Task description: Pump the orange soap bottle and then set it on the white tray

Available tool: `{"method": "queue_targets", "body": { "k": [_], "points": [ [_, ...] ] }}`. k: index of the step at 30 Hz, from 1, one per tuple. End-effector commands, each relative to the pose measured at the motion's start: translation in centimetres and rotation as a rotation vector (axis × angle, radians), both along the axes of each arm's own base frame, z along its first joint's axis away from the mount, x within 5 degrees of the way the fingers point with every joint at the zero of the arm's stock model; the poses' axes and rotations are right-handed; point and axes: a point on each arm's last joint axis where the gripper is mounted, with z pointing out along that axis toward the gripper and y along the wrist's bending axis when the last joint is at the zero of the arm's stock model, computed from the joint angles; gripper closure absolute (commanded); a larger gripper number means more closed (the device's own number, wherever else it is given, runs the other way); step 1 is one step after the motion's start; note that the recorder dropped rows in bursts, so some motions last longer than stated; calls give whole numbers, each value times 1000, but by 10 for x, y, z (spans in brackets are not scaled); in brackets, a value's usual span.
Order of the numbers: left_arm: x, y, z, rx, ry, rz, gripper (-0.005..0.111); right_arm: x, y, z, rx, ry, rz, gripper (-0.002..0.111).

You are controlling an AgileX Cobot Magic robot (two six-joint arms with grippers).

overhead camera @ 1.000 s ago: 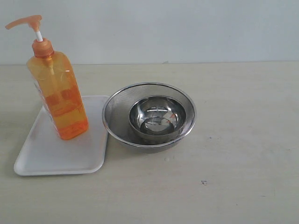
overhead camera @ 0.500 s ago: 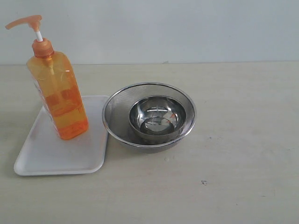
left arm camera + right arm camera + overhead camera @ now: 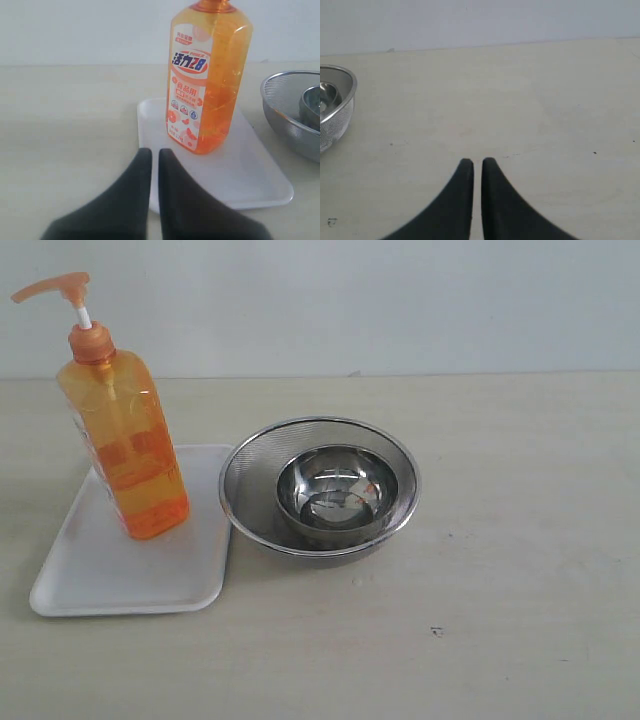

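The orange soap bottle (image 3: 125, 440) stands upright on the white tray (image 3: 110, 570) at the left of the table, pump head pointing left. In the left wrist view the bottle (image 3: 207, 80) shows its printed label and rests on the tray (image 3: 250, 175). My left gripper (image 3: 155, 151) is shut and empty, a short way back from the bottle, in front of the tray. My right gripper (image 3: 477, 161) is shut and empty above bare table. Neither gripper appears in the exterior view.
A round metal mesh strainer (image 3: 250, 475) with a steel bowl (image 3: 337, 492) inside it sits just right of the tray, almost touching its edge. The strainer rim (image 3: 337, 107) also shows in the right wrist view. A pale wall runs behind the table.
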Motion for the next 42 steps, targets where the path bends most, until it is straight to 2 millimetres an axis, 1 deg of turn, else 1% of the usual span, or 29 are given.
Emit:
{"method": "queue_targets", "body": {
  "k": [1,36,39,42],
  "points": [
    [0,0,-1,-1,-1,0,102,0,0,1,-7,-12,0,106],
    [0,0,-1,-1,-1,0,102,0,0,2,-6,-20,0,106],
    [0,1,-1,62,-4,-6,102,0,0,2,-6,-20,0,106],
    [0,1,-1,75,-5,-7,102,0,0,2,-6,-20,0,106]
  ]
}}
